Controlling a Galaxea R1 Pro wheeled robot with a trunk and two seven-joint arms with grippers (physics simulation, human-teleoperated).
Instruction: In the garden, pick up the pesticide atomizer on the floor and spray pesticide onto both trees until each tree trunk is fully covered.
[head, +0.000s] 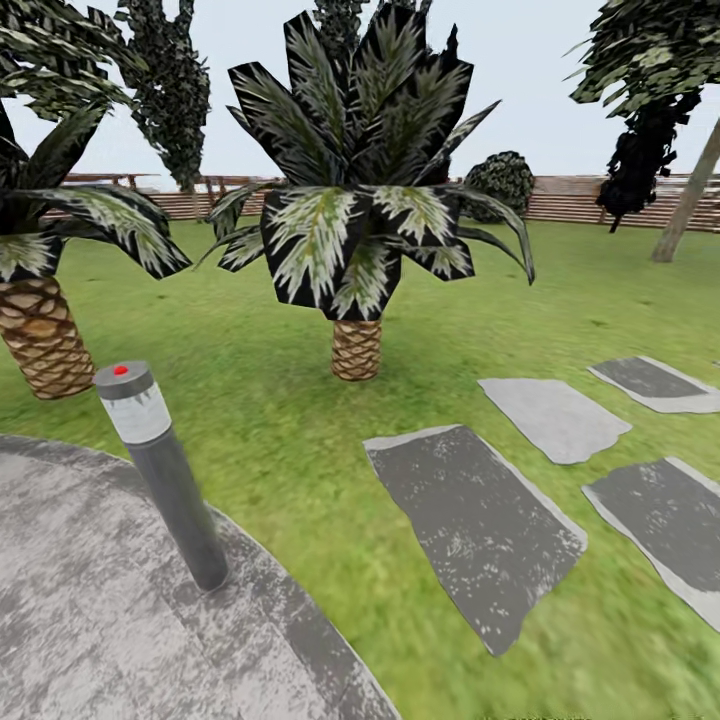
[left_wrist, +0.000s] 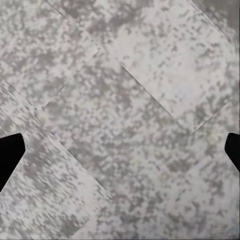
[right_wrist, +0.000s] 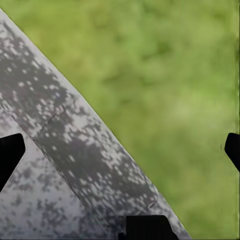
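Observation:
The pesticide atomizer is out of view, and no pesticide specks show. In the head view the garden lawn (head: 290, 420) runs back to a brown slat fence (head: 600, 200). At the far right a pale, leaning tree trunk (head: 690, 195) rises from the grass; it may be one of the two trees. My left gripper (left_wrist: 120, 150) hangs open over speckled grey paving, its black fingertips (left_wrist: 9, 155) far apart with nothing between them. My right gripper (right_wrist: 120, 150) is open too, above the paving's curved edge where it meets the grass.
A grey bollard lamp (head: 165, 470) with a red dot stands on the round paved area (head: 90, 600) at the front left. Two scaly-trunked palms (head: 355, 345) (head: 40, 335) grow ahead. Several flat stepping stones (head: 475, 525) lie in the grass to the right.

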